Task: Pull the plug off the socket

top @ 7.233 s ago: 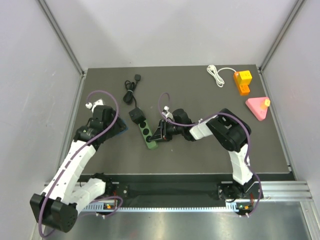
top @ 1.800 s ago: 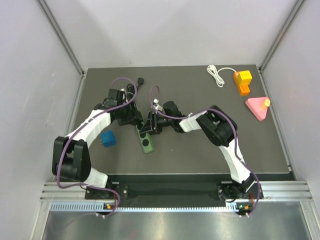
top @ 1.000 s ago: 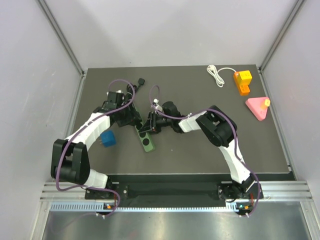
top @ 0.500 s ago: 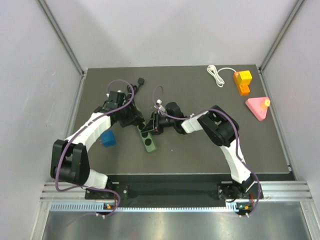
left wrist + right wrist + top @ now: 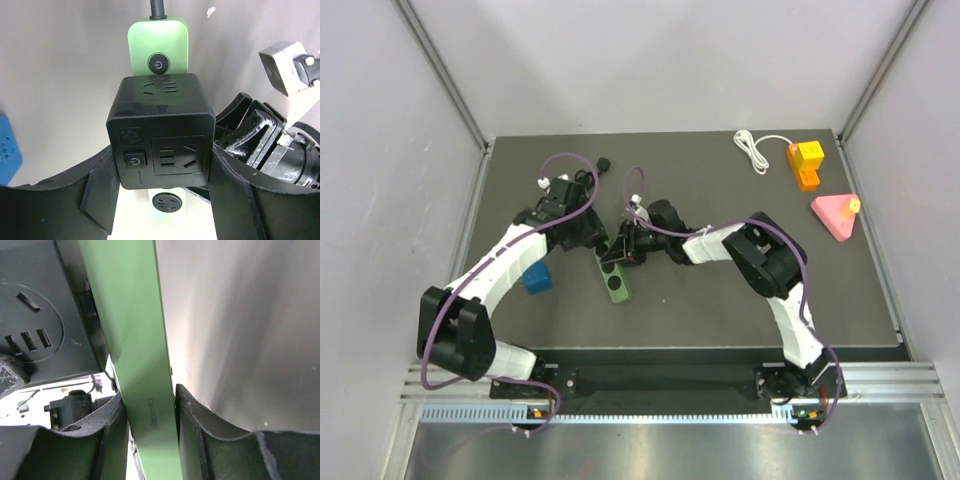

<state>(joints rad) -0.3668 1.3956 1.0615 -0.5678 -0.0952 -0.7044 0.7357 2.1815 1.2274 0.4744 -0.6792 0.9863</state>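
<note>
Matte black cube plug (image 5: pixel 160 130) over smooth, round-ended green socket strip (image 5: pixel 158 37)

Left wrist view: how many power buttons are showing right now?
2. The upper button sits on the green strip, above the black cube plug; the lower button is on the cube's face. Others may be hidden underneath.

Overhead view far; 2 wrist views close, sharing green strip (image 5: pixel 136 335).
</note>
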